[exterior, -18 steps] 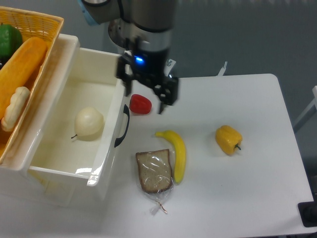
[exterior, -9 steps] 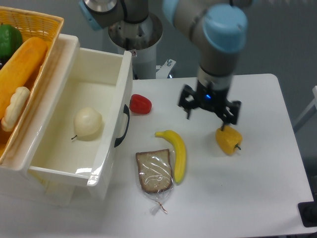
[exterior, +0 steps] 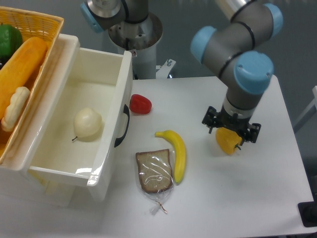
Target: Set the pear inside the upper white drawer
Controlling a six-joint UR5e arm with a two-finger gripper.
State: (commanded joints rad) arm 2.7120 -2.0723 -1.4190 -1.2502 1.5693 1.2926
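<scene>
1. We find the pear lying on the floor of the upper white drawer, near its middle, with the thin dark stem pointing toward the lower left
2. We see the drawer pulled open, its dark curved handle facing the table
3. We locate the gripper directly above the yellow bell pepper, with its fingers spread apart on either side of the pepper; we cannot tell whether they touch it
4. We note a red pepper just beside the handle, and a banana touching a bagged slice of bread
5. We see a wicker basket at the upper left holding a loaf and a green pepper
</scene>
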